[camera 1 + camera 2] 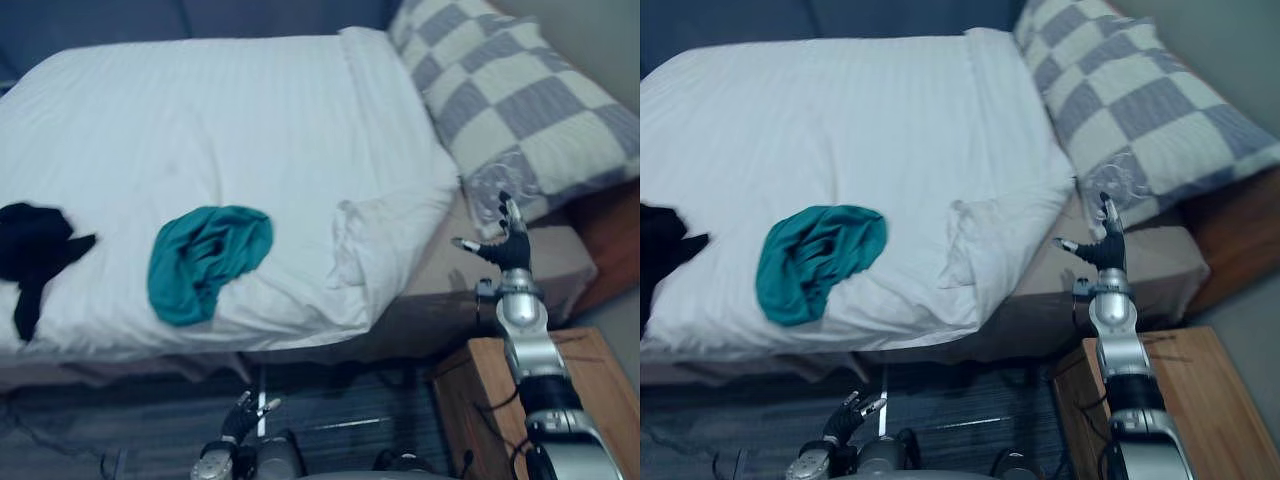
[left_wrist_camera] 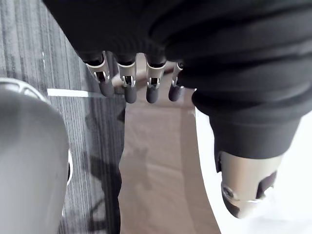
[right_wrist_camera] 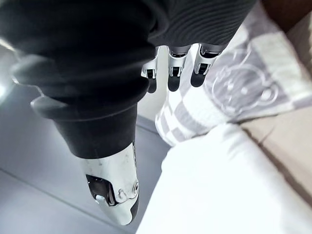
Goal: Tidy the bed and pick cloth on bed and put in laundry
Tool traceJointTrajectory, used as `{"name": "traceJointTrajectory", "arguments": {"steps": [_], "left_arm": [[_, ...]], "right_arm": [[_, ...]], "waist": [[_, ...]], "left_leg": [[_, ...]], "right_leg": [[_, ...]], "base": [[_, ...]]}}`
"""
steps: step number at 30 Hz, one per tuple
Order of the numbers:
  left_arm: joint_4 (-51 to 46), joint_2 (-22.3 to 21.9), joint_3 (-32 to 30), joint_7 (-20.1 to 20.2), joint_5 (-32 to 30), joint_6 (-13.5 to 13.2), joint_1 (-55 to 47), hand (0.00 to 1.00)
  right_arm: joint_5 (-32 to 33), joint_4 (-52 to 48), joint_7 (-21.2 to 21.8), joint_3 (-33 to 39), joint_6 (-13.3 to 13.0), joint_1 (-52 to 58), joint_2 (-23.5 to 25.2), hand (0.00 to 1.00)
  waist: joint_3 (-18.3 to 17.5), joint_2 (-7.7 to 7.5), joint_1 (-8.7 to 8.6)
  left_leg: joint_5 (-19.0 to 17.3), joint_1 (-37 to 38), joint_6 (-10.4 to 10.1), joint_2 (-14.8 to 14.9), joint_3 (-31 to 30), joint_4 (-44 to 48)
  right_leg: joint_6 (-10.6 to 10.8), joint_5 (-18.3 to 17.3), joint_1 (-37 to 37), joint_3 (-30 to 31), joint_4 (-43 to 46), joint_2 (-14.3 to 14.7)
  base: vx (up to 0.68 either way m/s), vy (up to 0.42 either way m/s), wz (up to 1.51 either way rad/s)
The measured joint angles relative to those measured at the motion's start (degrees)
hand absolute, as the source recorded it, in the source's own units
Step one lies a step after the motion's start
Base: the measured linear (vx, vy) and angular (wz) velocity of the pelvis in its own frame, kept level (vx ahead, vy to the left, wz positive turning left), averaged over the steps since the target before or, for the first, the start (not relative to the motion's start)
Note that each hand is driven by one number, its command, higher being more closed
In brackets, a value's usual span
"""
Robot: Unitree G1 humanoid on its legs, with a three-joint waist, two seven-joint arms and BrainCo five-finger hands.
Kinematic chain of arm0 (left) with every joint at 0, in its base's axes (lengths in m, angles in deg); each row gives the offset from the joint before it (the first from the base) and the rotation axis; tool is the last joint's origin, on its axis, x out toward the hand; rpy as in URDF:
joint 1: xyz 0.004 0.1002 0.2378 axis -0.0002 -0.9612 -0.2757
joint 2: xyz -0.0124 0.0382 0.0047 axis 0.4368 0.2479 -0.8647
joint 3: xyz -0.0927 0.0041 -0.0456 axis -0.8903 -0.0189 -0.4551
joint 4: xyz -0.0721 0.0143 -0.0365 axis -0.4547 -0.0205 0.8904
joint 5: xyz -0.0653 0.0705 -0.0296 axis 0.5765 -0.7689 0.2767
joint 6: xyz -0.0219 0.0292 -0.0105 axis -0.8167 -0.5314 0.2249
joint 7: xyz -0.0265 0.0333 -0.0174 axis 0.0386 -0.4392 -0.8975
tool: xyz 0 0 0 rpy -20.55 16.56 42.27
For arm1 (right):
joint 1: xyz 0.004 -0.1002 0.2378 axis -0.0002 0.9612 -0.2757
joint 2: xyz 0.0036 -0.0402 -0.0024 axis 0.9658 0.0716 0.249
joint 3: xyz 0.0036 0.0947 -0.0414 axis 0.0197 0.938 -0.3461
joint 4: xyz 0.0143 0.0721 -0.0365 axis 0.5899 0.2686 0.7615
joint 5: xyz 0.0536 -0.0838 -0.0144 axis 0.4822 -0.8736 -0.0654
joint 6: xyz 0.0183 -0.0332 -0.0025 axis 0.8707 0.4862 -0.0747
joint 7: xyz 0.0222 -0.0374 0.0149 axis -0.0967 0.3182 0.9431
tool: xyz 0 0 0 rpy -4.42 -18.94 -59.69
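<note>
Teal cloth (image 1: 205, 258) and black cloth (image 1: 35, 245) are being borne by a white duvet (image 1: 220, 130). Right hand (image 1: 510, 240), near the checkered pillow (image 1: 520, 90), and left hand (image 1: 240, 418), over carpet (image 1: 340, 420), are being held empty, fingers apart.

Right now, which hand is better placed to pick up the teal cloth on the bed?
Probably left: the left hand hangs open low down, closest to the teal cloth, while the right hand is up by the checked pillow.

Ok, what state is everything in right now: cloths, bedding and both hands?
Teal cloth: crumpled on the duvet, unheld.
Black cloth: crumpled at the bed's left edge, unheld.
White duvet: spread out, bunched at its corner near the pillow.
Checked pillow: lying on the mattress beside the duvet.
Right hand: open, raised by the pillow, empty.
Left hand: open, low above the floor, empty.
</note>
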Motion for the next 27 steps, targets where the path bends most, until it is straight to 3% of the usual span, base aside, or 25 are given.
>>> {"name": "traceJointTrajectory", "arguments": {"steps": [4, 7, 9, 11, 12, 15, 19, 23, 27], "left_arm": [[0.0, 1.7, 0.1, 1.0, -1.4, 1.3, 0.3, 0.00], [-1.4, 2.5, 0.3, 1.4, -1.2, 1.7, 1.4, 0.00], [-2.0, 3.0, 0.7, 2.4, -0.9, 1.7, 4.2, 0.00], [-2.4, 3.0, 0.7, 2.6, -0.5, 1.6, 5.9, 0.00], [-3.2, 3.1, 1.3, 2.7, 0.4, 1.5, 6.9, 0.00], [-3.5, 3.1, 4.2, 2.6, 0.9, 1.0, 9.7, 0.00], [-3.4, 3.1, 5.1, 2.2, 0.9, 1.1, 12.0, 0.00], [-3.2, 3.3, 5.1, 2.4, 2.3, 0.9, 12.4, 0.00], [-3.3, 3.6, 5.1, 4.5, 2.6, 0.7, 11.0, 0.00]], "right_arm": [[-0.2, 9.8, 3.0, -2.8, 3.8, -9.5, -3.4, 0.00], [-0.8, 16.2, 4.5, -5.5, 5.2, -18.7, -6.5, 0.00], [-1.7, 21.4, 5.7, -7.7, 6.4, -27.6, -8.6, 0.00], [-2.0, 24.3, 6.7, -9.7, 7.5, -31.8, -9.6, 0.00], [-2.1, 26.7, 8.2, -11.6, 8.8, -34.7, -10.2, 1.00], [-2.1, 30.9, 12.4, -13.5, 10.6, -36.8, -12.6, 1.00], [-4.2, 33.1, 16.4, -13.5, 9.9, -38.5, -16.0, 1.00], [-4.0, 34.4, 16.2, -13.0, 9.3, -38.0, -16.7, 1.00], [-5.5, 32.1, 15.3, -9.4, 7.9, -32.8, -16.7, 1.00]], "waist": [[0.9, 0.01, 1.44], [5.2, 0.50, 1.57], [9.4, 1.21, 2.70], [11.3, 1.67, 3.21], [12.8, 2.30, 3.23], [13.6, 3.70, 4.24], [14.1, 4.19, 4.34], [14.2, 4.40, 3.72], [14.6, 3.89, 2.78]], "left_leg": [[3.6, -2.7, 0.6, -2.1, -3.4, -3.7], [5.7, -6.0, 1.1, -2.6, -5.8, -4.5], [7.5, -9.4, 1.2, -2.3, -6.5, -4.5], [8.3, -11.3, 1.2, -2.0, -6.9, -4.4], [8.7, -12.8, 1.2, -2.0, -7.3, -4.1], [8.8, -16.7, 1.2, -2.3, -7.7, -2.3], [8.8, -18.5, 1.3, -3.2, -8.3, -0.6], [8.8, -18.2, 1.2, -3.6, -8.9, -0.6], [11.3, -13.3, 0.4, -3.5, -8.6, -6.5]], "right_leg": [[-0.3, 0.6, -1.9, -2.3, 0.3, -0.8], [-1.0, 0.9, -4.3, -2.5, 0.9, -0.5], [-1.8, 1.4, -8.0, -2.3, 1.4, 0.3], [-2.0, 1.4, -10.1, -2.3, 2.4, 0.4], [-2.3, 1.2, -11.8, -2.0, 3.4, 0.4], [-2.7, -0.4, -16.6, -1.2, 8.1, -1.0], [-2.8, -3.5, -19.9, -0.3, 14.3, -3.2], [-2.7, -6.3, -20.7, -0.5, 18.0, -4.6], [-2.6, -6.2, -18.0, -0.4, 16.7, -4.5]], "base": [[-0.05, 0.040, 0.58], [-0.09, 0.033, 0.49], [-0.11, 0.032, 0.14], [-0.10, 0.011, 0.11], [-0.04, 0.004, 0.14], [-0.03, 0.005, 0.09], [-0.01, -0.040, 0.14], [-0.03, -0.071, 0.14], [0.01, -0.081, 0.00]]}}
